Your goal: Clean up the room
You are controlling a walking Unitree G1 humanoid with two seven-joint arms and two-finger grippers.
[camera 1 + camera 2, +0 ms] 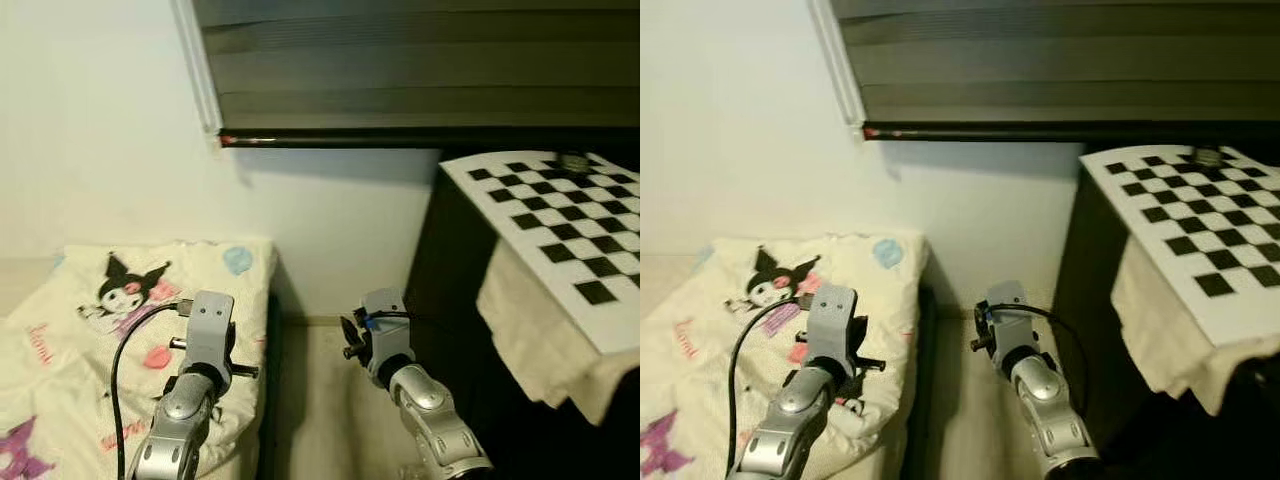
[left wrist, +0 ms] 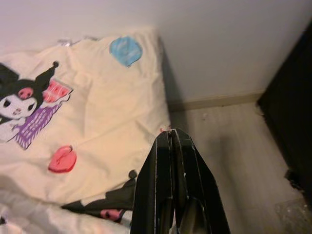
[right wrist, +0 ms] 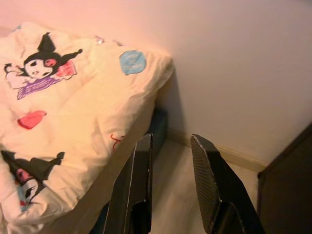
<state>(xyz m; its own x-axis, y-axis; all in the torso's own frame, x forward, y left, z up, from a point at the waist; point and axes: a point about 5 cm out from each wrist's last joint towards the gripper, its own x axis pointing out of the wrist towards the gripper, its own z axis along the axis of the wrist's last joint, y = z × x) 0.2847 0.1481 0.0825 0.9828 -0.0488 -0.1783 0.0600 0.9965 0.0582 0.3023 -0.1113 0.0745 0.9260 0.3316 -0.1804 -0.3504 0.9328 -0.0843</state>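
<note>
A cream blanket [image 1: 70, 340] printed with cartoon characters lies rumpled over the bed at my left. My left arm [image 1: 205, 335] is raised over the blanket's right edge. Its gripper [image 2: 172, 132] is shut with nothing in it and points at the bed's corner. My right arm [image 1: 385, 335] is held up over the strip of floor [image 1: 320, 400] between the bed and a dark cabinet [image 1: 450, 270]. The right gripper [image 3: 171, 139] is open and empty, with the bed's edge and the wall beyond its fingers.
A black-and-white checkered board [image 1: 570, 230] over a cream cloth [image 1: 530, 330] covers the cabinet top at the right, with a small dark object [image 1: 573, 160] at its far end. A dark window blind [image 1: 420, 70] hangs above. A clear plastic scrap [image 2: 292, 214] lies on the floor by the cabinet.
</note>
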